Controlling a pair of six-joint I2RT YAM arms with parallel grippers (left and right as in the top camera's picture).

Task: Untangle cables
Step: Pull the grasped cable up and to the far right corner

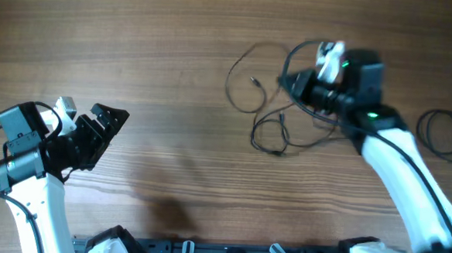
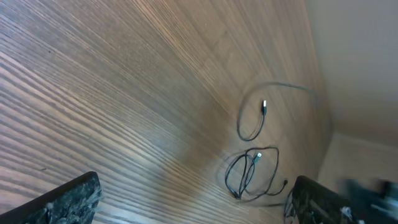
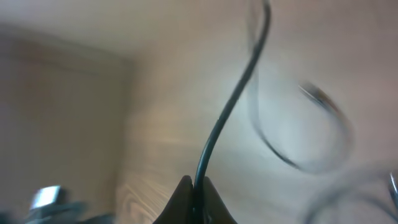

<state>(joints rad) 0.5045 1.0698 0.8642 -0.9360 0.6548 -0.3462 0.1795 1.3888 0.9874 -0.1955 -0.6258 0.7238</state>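
Cables (image 3: pixel 227 112) are thin, limp, light, so we hold one strand pinched at the tips of the right gripper (image 3: pixel 194 186), tangle ahead of it; left gripper (image 1: pixel 105 132) wide, empty.

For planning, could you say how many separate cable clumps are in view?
2: a tangle in the middle; a coil near the right edge. Others may be hidden.

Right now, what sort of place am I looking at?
Probably a lab-style robot test bench: a wood-grain table, a left arm and a right arm rising from its near edge, and thin black cables laid out for handling.
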